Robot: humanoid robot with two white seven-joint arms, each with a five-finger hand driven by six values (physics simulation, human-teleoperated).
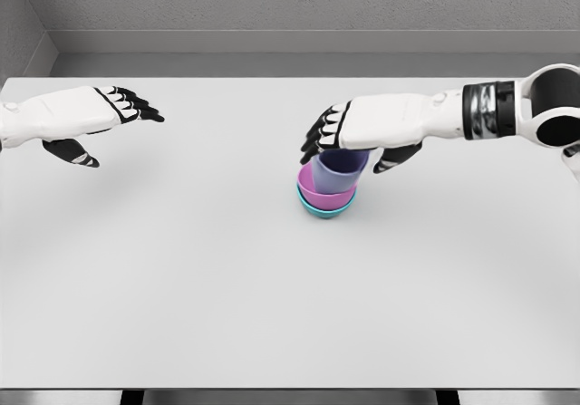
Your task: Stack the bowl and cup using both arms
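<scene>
My right hand (362,131) curls its fingers around a lavender plastic cup (339,173), which sits tilted in a pink bowl (310,186) nested in a teal bowl (319,209) mid-table; whether the grip is firm I can't quite see. My left hand (83,115) hovers open, far left.

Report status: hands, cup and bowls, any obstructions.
Left hand open, idle at table's left. Right hand over purple cup, grasp unclear. Cup inside pink bowl, nested in teal bowl. Nothing obstructing.
</scene>
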